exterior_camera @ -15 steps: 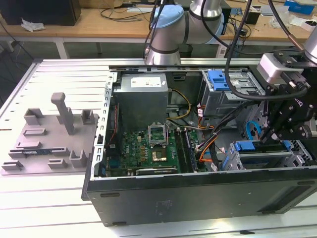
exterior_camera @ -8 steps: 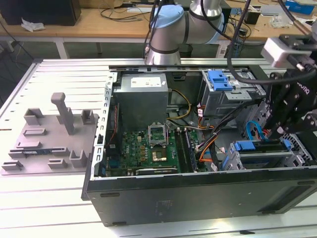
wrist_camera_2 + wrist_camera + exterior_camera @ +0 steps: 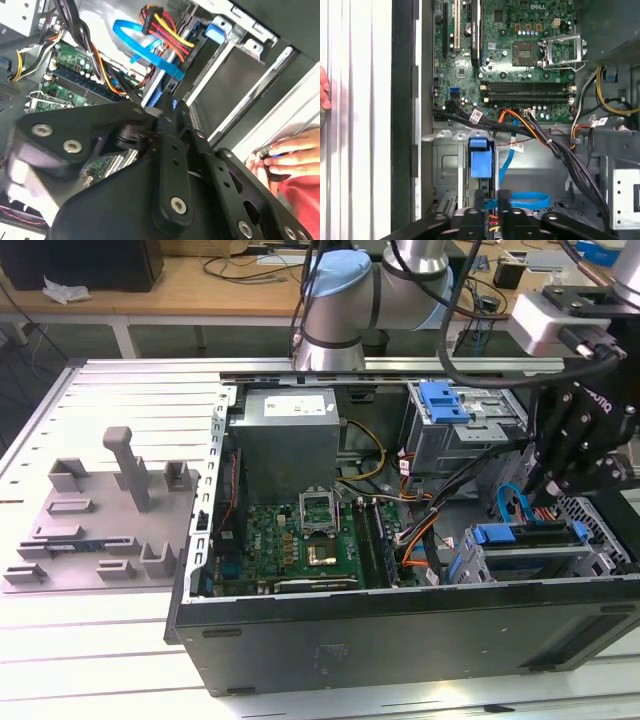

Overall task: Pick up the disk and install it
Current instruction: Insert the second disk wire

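Blue plastic is seen framing the disk point(image 3: 530, 560), which appears to be seated low in the drive bay at the front corner of the open computer case point(image 3: 400, 625), towards the exterior view's right. Its long axis is laid along the case's near wall, running from the exterior view's left to its right, with the blue bracket end point(image 3: 495, 534) turned towards the motherboard point(image 3: 300, 540). The gripper point(image 3: 543, 495) is held just above the disk, over the part nearer the exterior view's right, and is pointed down at it, so the disk is judged to lie directly below and slightly towards the motherboard side. In the first wrist view the same blue bracket end point(image 3: 481, 159) is seen just beyond the gripper point(image 3: 493, 220), in line with it, with a looped blue cable point(image 3: 527, 200) close beside. The gripper is slightly opened, and nothing is gripped; whether it is being closed cannot be told. A separate blue latch point(image 3: 443, 400) is mounted on the upper cage, well apart from the gripper. A grey fixture point(image 3: 110, 510) is left on the table outside the case. A person's hand point(image 3: 285, 155) is rested outside the case wall.
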Controlling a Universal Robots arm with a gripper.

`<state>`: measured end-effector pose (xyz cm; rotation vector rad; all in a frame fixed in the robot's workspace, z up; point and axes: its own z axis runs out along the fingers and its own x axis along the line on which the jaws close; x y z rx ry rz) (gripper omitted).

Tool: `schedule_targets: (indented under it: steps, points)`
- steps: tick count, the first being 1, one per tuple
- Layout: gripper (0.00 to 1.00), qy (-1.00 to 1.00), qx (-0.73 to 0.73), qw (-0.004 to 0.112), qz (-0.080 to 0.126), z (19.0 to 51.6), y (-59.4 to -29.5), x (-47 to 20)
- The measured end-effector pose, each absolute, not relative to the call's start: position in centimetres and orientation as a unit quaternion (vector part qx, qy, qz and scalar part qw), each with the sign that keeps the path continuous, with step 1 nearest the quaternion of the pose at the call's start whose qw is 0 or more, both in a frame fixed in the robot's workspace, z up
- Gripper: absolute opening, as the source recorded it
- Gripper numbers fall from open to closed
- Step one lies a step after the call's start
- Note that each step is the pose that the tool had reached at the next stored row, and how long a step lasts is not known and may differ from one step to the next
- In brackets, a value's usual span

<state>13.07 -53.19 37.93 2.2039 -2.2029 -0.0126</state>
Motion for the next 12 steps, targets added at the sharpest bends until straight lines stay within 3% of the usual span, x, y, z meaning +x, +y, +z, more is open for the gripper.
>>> schedule_targets:
  steps: [1,3,12]
  points:
    - [0.22,-0.707,0.707,0.012,-0.003,37.94,-53.19,12.82]
    - [0.11,-0.707,0.707,0.010,-0.002,37.95,-53.20,12.26]
    - [0.11,-0.707,0.707,0.010,-0.001,37.95,-53.19,12.13]
